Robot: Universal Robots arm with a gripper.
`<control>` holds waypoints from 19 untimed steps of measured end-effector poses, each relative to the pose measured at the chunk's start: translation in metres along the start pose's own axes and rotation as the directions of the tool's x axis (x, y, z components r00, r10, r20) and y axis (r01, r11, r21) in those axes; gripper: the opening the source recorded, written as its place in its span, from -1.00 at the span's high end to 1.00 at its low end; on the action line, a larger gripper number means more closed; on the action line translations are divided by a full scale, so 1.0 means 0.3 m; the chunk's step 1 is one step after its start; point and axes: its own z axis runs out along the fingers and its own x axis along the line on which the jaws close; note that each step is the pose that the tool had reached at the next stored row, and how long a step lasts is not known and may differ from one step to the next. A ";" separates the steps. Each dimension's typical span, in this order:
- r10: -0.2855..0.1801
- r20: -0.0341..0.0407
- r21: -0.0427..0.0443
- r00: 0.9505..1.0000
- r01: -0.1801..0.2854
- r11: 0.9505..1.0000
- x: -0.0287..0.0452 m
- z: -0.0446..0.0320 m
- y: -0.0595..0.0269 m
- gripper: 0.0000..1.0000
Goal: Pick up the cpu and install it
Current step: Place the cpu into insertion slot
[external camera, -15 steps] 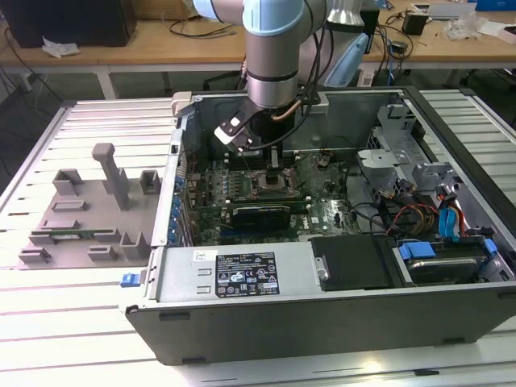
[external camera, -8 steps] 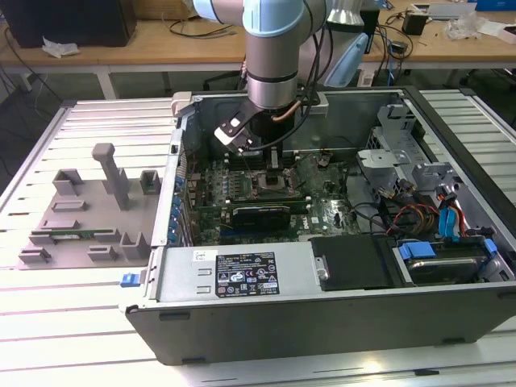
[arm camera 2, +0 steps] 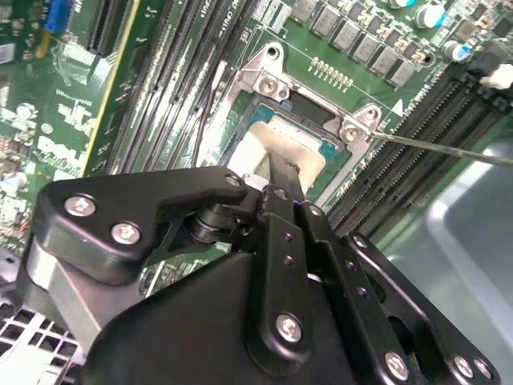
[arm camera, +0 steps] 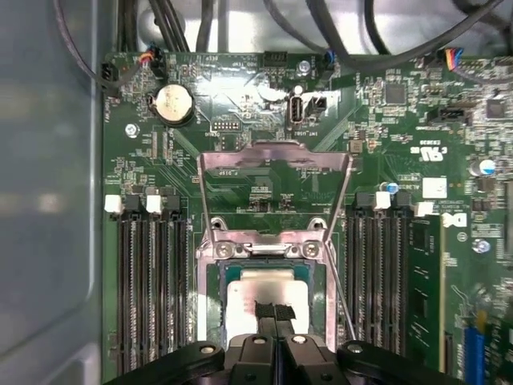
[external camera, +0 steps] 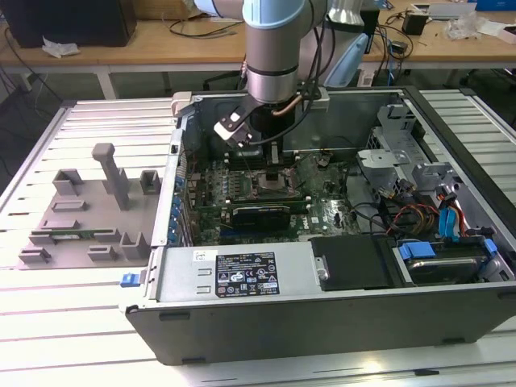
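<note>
The cpu [arm camera: 244, 290], a small silver square, lies flat inside the dark socket frame [arm camera: 210, 277] on the green motherboard [arm camera: 240, 104]. In the second wrist view the cpu [arm camera 2: 268, 138] sits between the frame's metal corners. My gripper [arm camera: 275, 310] stands directly over it, its two thin black fingers pressed together with their tips at the chip's top face. The fingers are much narrower than the chip and do not span it. In the exterior view the gripper [external camera: 272, 172] reaches down into the open computer case [external camera: 242, 278] over the socket [external camera: 278, 185].
The socket's metal load plate [arm camera: 276, 164] stands swung open, and its thin lever rod [arm camera 2: 449, 148] sticks out beside it. Memory slots [arm camera: 148, 281] flank the socket. Case walls, cables [external camera: 419, 214] and a drive cage [external camera: 399, 137] crowd the exterior view's right. A grey fixture tray [external camera: 89, 210] lies outside the case.
</note>
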 end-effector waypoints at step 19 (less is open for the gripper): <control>0.000 0.005 0.000 1.000 0.000 1.000 0.003 -0.129 0.004 0.79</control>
